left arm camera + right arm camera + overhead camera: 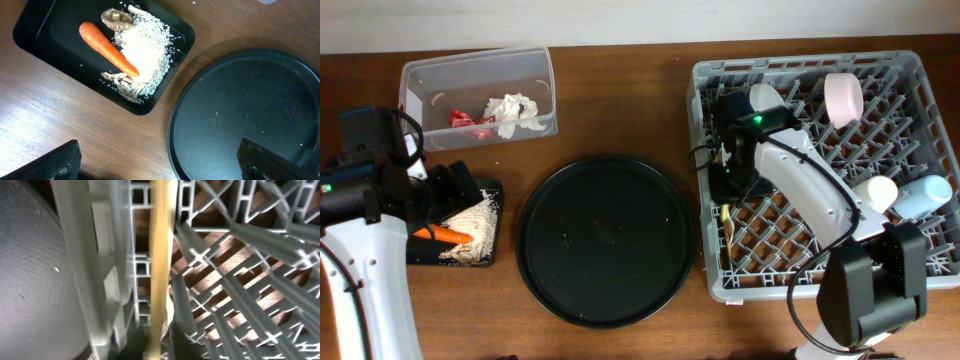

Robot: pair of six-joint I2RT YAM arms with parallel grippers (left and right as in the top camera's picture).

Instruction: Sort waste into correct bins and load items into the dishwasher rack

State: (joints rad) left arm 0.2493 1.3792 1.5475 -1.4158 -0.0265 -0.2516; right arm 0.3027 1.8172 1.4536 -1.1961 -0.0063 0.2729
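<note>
The chopsticks [160, 255] are inside the rack [920, 75], right along its left wall. On the right wrist view they're just a blurry pale yellow strip, cut off top and bottom, so we can't tell if it's one stick or two. The right gripper [725, 178] hangs over that spot. Its fingers are hidden under the arm from above and don't show in its own camera, so we can't tell if it's clamped or loose. The dish [767, 97] is half covered by that arm. The pink cup [843, 98], white cup [876, 192] and blue cup [923, 195] sit further right.

Over on the left, the left gripper [162, 161] is spread wide with nothing in it, only its tips poking in at the bottom corners. It hovers beside the small tray [30, 30] holding the carrot [107, 47] and rice [145, 50], next to the round tray [605, 240]. The tub [420, 75] holds a tissue [515, 112] and a red wrapper [470, 120].
</note>
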